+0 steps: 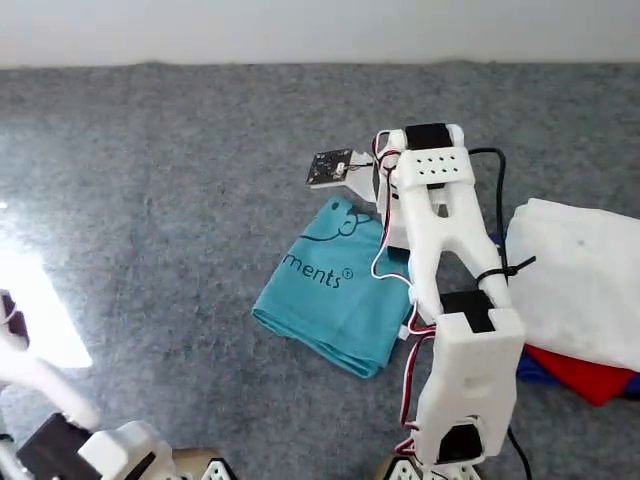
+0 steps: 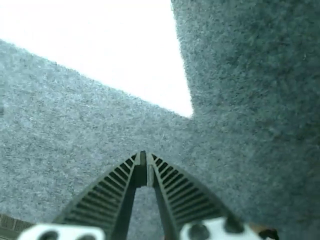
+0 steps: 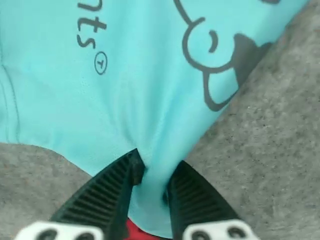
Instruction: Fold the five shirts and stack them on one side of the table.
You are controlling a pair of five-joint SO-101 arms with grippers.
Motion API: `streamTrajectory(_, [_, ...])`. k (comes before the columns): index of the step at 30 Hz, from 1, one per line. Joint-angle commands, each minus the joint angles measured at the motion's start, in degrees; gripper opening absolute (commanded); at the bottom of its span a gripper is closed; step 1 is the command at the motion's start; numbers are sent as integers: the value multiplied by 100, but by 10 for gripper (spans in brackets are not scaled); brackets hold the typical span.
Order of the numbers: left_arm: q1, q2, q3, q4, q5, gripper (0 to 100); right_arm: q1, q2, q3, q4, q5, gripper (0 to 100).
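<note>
The right gripper (image 3: 152,172) pinches an edge of the folded teal shirt (image 3: 140,90), lying on the desk (image 1: 150,200) beside the white-topped stack (image 1: 580,275). Best to lift it clear (not drag) onto that stack. The left gripper (image 2: 146,162) has fingers pressed together.

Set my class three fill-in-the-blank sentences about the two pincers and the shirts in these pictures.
The right pincer is shut on the teal shirt, which lies on a table coloured ___.
The left pincer is ___, holding nothing.
The red shirt lies under the ___ one.
Missing words: grey, shut, white.
</note>
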Motion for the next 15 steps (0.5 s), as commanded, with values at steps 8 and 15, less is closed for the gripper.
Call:
streamTrajectory(8, [62, -220, -40, 167, 35, 14, -4, -532, -826, 251, -4229, 225])
streamTrajectory(15, [70, -220, -40, 132, 18, 14, -347, -699, -897, 655, -8325, 228])
